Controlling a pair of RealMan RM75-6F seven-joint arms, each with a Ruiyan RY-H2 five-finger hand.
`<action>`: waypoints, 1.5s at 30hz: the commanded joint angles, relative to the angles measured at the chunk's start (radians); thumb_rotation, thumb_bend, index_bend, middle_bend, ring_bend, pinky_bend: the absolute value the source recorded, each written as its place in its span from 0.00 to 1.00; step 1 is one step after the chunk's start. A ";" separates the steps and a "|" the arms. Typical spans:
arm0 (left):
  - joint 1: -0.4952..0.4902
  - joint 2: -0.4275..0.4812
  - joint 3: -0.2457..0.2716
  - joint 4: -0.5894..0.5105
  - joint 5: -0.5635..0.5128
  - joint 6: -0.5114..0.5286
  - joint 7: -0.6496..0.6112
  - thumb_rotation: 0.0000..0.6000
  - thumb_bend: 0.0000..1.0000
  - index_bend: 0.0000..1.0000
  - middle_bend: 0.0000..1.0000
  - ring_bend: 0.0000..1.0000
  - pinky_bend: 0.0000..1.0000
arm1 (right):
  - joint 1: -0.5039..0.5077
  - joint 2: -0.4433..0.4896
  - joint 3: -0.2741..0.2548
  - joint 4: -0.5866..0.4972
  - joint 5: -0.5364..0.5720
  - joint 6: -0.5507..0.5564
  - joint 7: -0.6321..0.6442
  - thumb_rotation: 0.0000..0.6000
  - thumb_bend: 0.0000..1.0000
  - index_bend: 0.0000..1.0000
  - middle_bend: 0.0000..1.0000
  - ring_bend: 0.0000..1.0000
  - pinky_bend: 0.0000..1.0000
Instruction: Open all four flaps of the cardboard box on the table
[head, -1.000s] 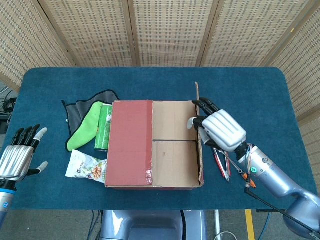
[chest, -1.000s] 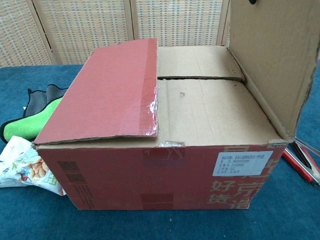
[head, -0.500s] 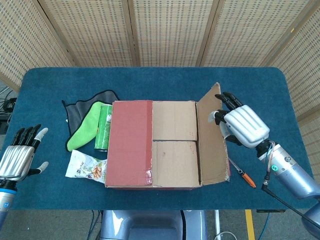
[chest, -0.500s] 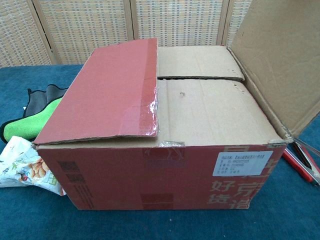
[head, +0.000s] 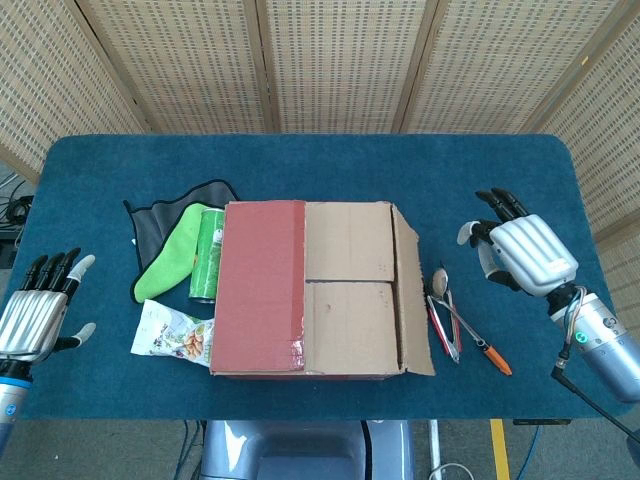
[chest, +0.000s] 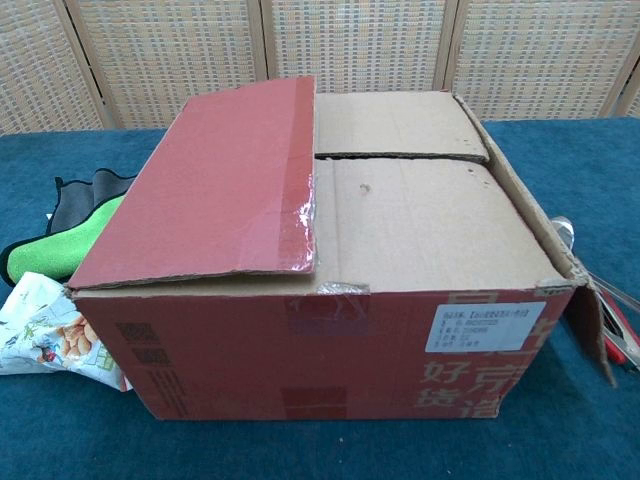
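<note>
One cardboard box (head: 310, 290) is seen at the middle of the blue desk (head: 300, 160), its near red wall with a white label (chest: 485, 327) facing the chest camera. Its left red flap (head: 258, 285) is laid shut over the top, and two plain inner flaps (head: 348, 285) lie flat beside it, meeting along a seam; the right flap (head: 412, 295) is folded outward and hangs down the box's right side. Just right of the box, a pair of red-handled tongs (head: 443, 325), a spoon (head: 438, 280) and an orange-handled metal utensil are laid on the desk. At the box's left, a snack bag (head: 172, 335) lies nearest, then a green can (head: 208, 255) against the box wall, then a green cloth (head: 170, 250) upon a dark grey cloth (head: 150, 225). The left hand (head: 35, 315) is held at the desk's near left edge, fingers apart, holding nothing. The right hand (head: 522, 250) is held well apart from the box on the right, fingers partly curled, empty. Behind the desk, woven folding screens (head: 320, 60) are stood.
</note>
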 joint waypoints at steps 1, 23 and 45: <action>-0.002 0.005 -0.001 0.000 0.013 0.002 -0.006 0.95 0.25 0.03 0.00 0.00 0.00 | -0.016 -0.012 -0.005 0.010 -0.004 0.022 0.003 1.00 0.67 0.38 0.37 0.06 0.00; -0.085 0.107 -0.008 -0.035 0.218 -0.070 -0.146 0.95 0.25 0.03 0.00 0.00 0.00 | -0.172 -0.211 -0.045 0.057 0.076 0.265 -0.197 1.00 0.62 0.19 0.10 0.00 0.00; -0.482 0.165 -0.105 0.013 0.367 -0.483 -0.537 0.97 0.19 0.09 0.00 0.00 0.00 | -0.277 -0.357 -0.061 0.106 0.084 0.398 -0.233 1.00 0.62 0.19 0.10 0.00 0.00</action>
